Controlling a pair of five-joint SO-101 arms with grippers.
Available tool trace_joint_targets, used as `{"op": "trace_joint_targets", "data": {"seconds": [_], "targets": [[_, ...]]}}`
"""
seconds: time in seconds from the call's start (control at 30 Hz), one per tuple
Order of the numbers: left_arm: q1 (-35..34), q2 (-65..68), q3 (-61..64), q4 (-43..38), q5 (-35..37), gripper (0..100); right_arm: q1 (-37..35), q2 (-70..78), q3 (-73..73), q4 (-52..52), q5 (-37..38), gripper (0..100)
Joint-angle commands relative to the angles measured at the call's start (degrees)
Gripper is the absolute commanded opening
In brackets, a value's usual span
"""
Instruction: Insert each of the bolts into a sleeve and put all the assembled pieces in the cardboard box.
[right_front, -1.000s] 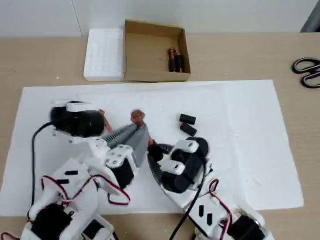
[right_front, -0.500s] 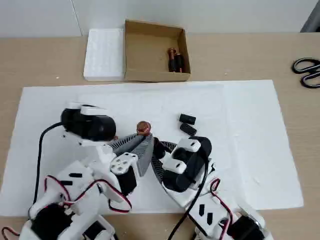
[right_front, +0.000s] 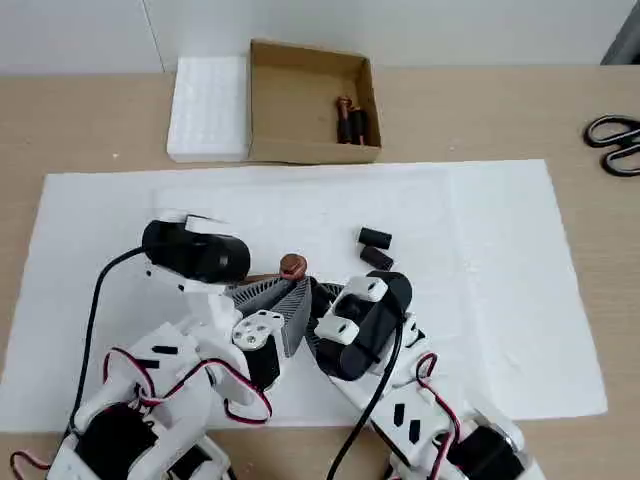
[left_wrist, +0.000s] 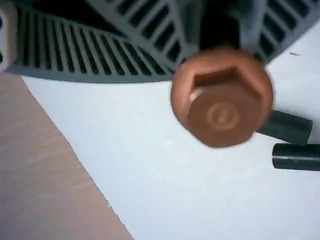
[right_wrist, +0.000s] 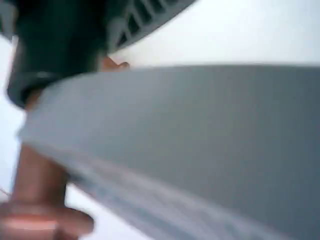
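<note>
Bolt (right_front: 292, 266) set partly into sleeve (right_wrist: 50, 45) over white sheet (right_front: 500, 300).
Bolt is pinched by left gripper (right_front: 288, 282), sleeve by right gripper (right_front: 316, 298); 2 loose sleeves (right_front: 374, 238) lie just beside, cardboard box (right_front: 300, 100) well apart.

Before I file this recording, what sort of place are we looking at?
Probably a workshop or lab bench for small assembly work: a white sheet spread on a wooden table, an open cardboard box at the back, scissors off to one side.
</note>
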Motion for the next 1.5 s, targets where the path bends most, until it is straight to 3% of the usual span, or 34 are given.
{"op": "trace_joint_targets", "data": {"seconds": [0.0, 0.17, 0.43, 1.47], "targets": [[0.44, 0.79, 2.77, 0.7, -0.44, 0, 1.19, -1.1, -2.11, -3.74, 0.44, 0.3], [0.26, 0.79, 2.68, 0.26, -0.44, 1, 1.19, -1.1, -2.02, -3.65, 0.44, 0.3], [0.09, 0.88, 3.21, -1.58, -0.44, 16, 1.19, -1.1, -2.02, -3.38, 0.44, 0.3], [0.0, 0.88, 0.04, -1.58, -0.53, 16, 1.45, -0.75, -0.7, -3.47, 0.53, 0.3]]}}
